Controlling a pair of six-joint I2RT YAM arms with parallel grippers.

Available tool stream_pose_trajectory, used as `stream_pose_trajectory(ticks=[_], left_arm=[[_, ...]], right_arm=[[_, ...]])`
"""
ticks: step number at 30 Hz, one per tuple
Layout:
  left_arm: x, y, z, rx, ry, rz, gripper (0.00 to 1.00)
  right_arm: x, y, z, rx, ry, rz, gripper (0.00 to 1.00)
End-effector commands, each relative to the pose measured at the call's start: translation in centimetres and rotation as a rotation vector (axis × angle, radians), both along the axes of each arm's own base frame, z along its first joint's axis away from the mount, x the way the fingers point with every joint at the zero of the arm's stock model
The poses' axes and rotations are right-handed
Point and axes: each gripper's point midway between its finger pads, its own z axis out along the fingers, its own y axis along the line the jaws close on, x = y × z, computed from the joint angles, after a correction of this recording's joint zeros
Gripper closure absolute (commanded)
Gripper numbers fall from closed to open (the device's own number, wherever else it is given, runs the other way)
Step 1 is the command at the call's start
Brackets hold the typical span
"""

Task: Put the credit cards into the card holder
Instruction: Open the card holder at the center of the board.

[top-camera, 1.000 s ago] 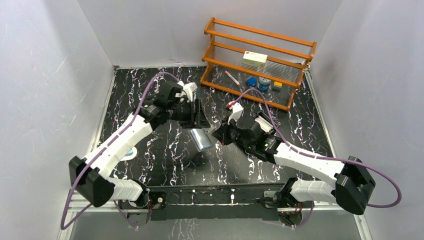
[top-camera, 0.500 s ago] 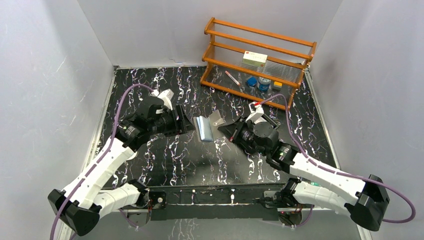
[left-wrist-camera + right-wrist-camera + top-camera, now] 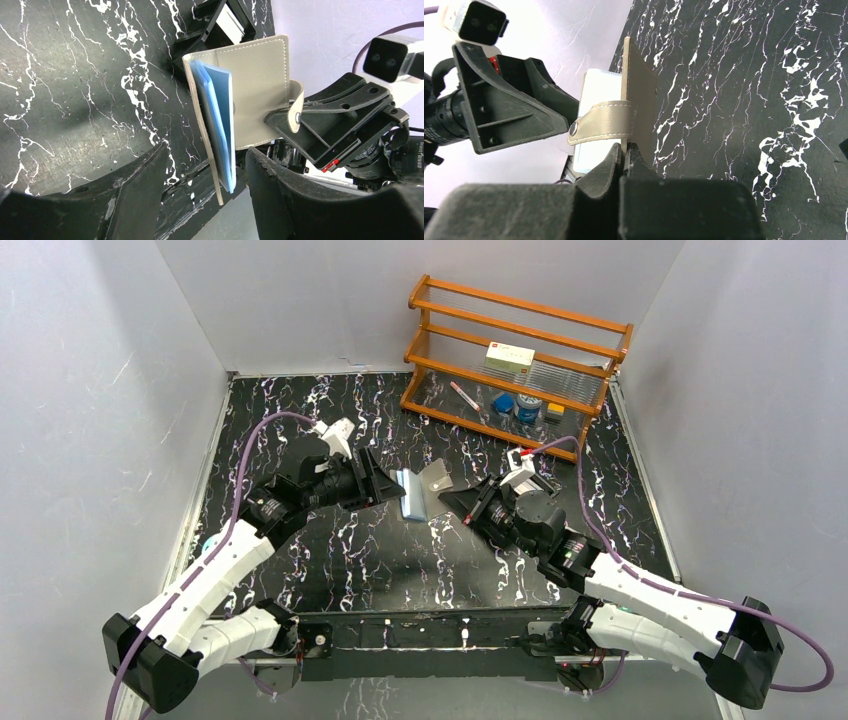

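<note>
Grey and fold-over, the card holder (image 3: 417, 492) is held upright over the middle of the desk (image 3: 330, 560), its cover nipped between the right arm's tightly shut jaws. Its bluish sleeves (image 3: 220, 115) fan towards the left arm's jaws, which gape wide and hold nothing, just beside it. The step looks like presenting the opened holder; next the left arm must likely fetch one of the credit cards (image 3: 234, 22) from the black tray (image 3: 200, 25) beyond and slide it into a sleeve.

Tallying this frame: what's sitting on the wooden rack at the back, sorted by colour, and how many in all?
White box with red mark: 1
Pink stick: 1
Blue things: 2
Small yellowish-grey thing: 1
Total: 5
</note>
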Motion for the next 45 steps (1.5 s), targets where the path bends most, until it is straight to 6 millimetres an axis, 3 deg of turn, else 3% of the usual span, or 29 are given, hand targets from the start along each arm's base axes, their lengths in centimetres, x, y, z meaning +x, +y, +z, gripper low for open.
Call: stream_pose_trajectory(ticks=[1, 7, 17, 24, 32, 40, 45], left_arm=[[-0.1, -0.8, 1.1, -0.067, -0.026, -0.027, 0.44], [0.3, -0.9, 1.6, -0.1, -0.071, -0.01, 0.61], [0.5, -1.5, 1.8, -0.119, -0.087, -0.04, 0.82], [0.0, -1.8, 3.3, -0.181, -0.137, -0.067, 0.72], [-0.1, -1.9, 3.3, -0.188, -0.142, -0.075, 0.8], [-0.4, -1.7, 4.6, -0.238, -0.182, -0.068, 0.72], [-0.3, -1.7, 4.8, -0.237, -0.184, -0.063, 0.77]], right_arm=[[0.0, 0.2, 3.7, 0.116, -0.062, 0.003, 1.0], [-0.3, 0.2, 3.5, 0.117, -0.06, 0.016, 1.0], [-0.3, 0.0, 3.8, 0.117, -0.077, 0.011, 1.0], [-0.3, 0.0, 3.6, 0.113, -0.074, 0.012, 1.0], [-0.3, -0.1, 3.9, 0.118, -0.08, 0.008, 1.0], [-0.4, -0.3, 4.0, 0.121, -0.082, 0.005, 1.0], [-0.5, -0.3, 4.2, 0.123, -0.083, 0.009, 1.0]])
